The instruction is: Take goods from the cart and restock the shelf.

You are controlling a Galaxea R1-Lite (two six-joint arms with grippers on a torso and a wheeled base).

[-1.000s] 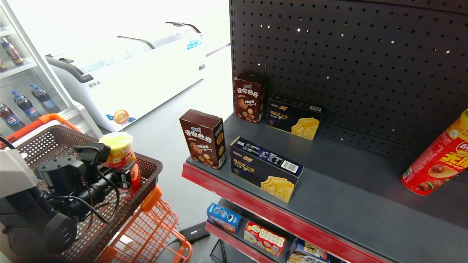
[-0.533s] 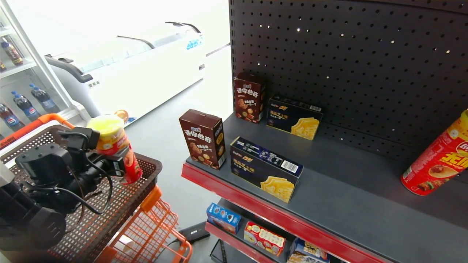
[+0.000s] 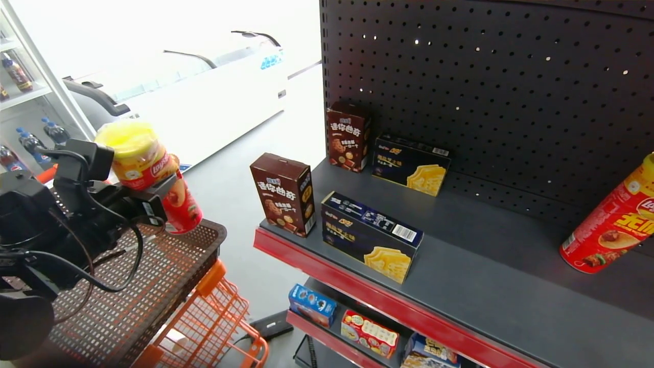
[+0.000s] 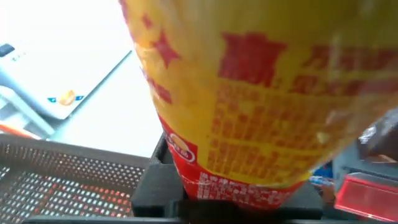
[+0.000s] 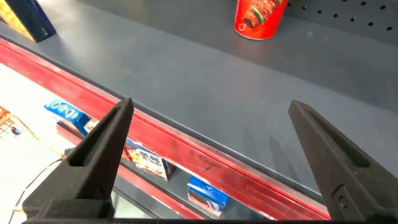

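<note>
**Can held over the cart, shelf not yet reached**

The can (image 3: 137, 158) is clamped at mid-body by the left claw (image 3: 161, 197) and held tilted above the cart (image 3: 207, 235), well apart from the shelf (image 3: 485, 266). Such a grip probably leaves the base free for setting down. The right claw (image 5: 211, 143) is spread wide and empty over the shelf's front edge, where a second can (image 3: 608, 225) is seen standing farther back.

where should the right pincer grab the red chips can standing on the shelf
Take the red chips can by the middle of its round body, coming from the open front of the shelf. It stands on its base close to the pegboard, so the rear is blocked, and the open right pincer can likely close on two opposite curved sides.
</note>
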